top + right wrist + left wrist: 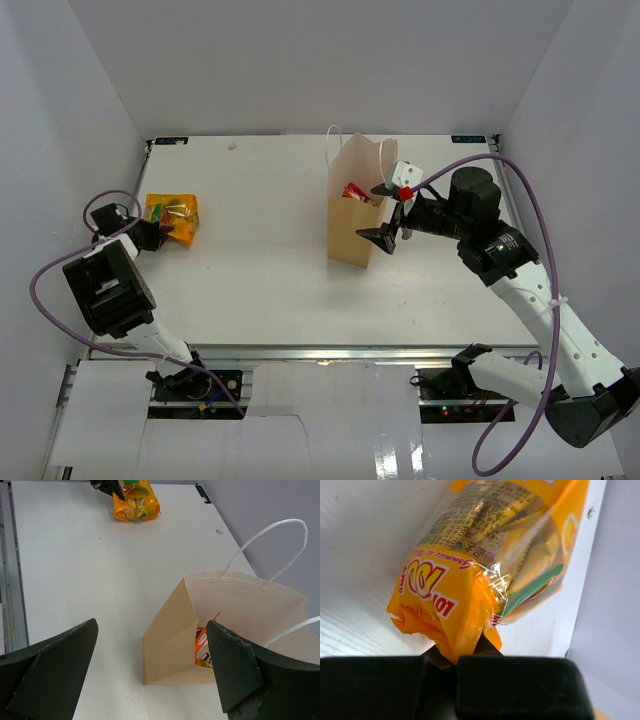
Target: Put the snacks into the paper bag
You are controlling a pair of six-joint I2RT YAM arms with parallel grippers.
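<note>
An orange-yellow snack packet (pixel 172 218) (pixel 470 565) (pixel 135 507) lies at the table's left side. My left gripper (pixel 155 232) (pixel 455 657) is shut on its near corner, and the foil is pinched between the black fingers. The tan paper bag (pixel 350 235) (pixel 170 645) stands upright at centre right. Red and orange snacks (pixel 357 192) (pixel 202 647) show inside its open top. My right gripper (pixel 385 212) (pixel 150 625) hangs wide open at the bag's right side, above its mouth, holding nothing.
White enclosure walls (pixel 70 120) close in the table on the left, back and right. The bag's white loop handles (pixel 272 540) stick up beside my right fingers. A purple cable (pixel 530 215) loops over the right arm.
</note>
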